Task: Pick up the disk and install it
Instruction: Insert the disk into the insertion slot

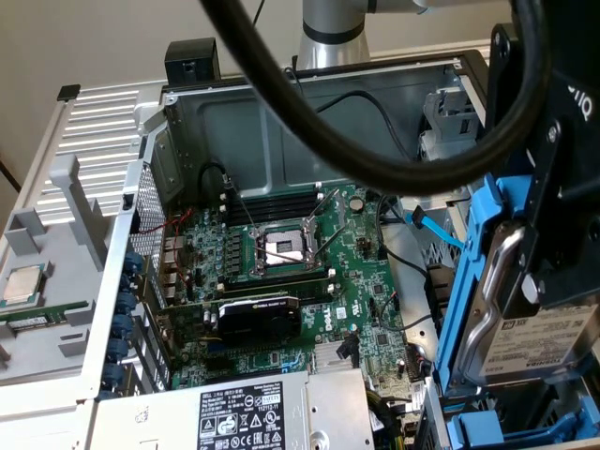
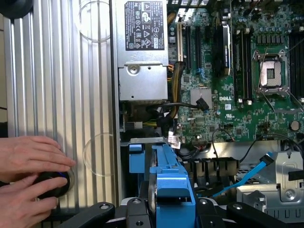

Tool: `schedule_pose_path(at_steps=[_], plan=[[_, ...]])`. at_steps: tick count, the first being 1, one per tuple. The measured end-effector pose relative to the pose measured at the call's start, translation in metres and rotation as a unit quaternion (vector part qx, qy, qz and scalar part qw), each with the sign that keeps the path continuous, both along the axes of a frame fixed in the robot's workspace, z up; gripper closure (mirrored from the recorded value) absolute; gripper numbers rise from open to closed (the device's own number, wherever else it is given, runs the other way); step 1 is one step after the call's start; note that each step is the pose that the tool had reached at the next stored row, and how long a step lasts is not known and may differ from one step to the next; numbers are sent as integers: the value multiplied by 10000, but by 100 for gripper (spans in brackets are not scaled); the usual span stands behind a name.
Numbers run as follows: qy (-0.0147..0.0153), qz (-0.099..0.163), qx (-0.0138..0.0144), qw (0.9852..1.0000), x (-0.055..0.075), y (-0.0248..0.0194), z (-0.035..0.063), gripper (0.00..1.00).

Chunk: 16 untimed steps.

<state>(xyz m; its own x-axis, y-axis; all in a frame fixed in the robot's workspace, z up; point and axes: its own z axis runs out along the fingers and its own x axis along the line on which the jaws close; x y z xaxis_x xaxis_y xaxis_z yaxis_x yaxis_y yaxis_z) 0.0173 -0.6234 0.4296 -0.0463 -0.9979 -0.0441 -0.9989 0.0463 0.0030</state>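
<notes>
Blue plastic frames the disk (image 1: 539,342) at the exterior view's right, where it hangs steeply tilted with its white label facing the camera. The black end effector (image 1: 553,262) is clamped on it from above, jaws partly closed against the carrier. The disk is clear of the open computer case (image 1: 281,122), just above a blue bracket (image 1: 511,429) at the case's near corner. Further toward the exterior view's left lie the green motherboard (image 1: 347,272) with its bare socket, a black graphics card (image 1: 258,319) and the grey power supply (image 1: 253,412). A thick black cable (image 1: 375,159) loops across the foreground. Outside the case, a small square processor chip (image 1: 23,286) rests on a grey tray.

From the wrist view, the disk (image 2: 171,185) is seen edge-on between the end effector's (image 2: 170,209) black linkages, its blue carrier squeezed from both sides. Beyond it sit the power supply (image 2: 142,47) and the motherboard (image 2: 247,109), with a blue data cable (image 2: 247,175) running near the metal drive cage. On the ribbed grey panel (image 2: 61,95) beside the case, a person's two hands (image 2: 28,156) rest on a round black object (image 2: 52,184).
</notes>
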Motion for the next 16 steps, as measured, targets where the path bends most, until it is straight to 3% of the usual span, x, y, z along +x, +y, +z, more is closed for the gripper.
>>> schedule_pose_path(at_steps=[5, 8, 10, 15, 16], plan=[[0, 0, 0, 10000, 0, 0, 0, 63], [6, 0, -27, 10000, 0, -1, -1, 63], [8, 2, -85, 10000, 0, 10, -1, 63], [7, 8, -164, 9999, -1, 55, 18, 63], [8, 8, -211, 9998, -1, 70, 20, 63]])
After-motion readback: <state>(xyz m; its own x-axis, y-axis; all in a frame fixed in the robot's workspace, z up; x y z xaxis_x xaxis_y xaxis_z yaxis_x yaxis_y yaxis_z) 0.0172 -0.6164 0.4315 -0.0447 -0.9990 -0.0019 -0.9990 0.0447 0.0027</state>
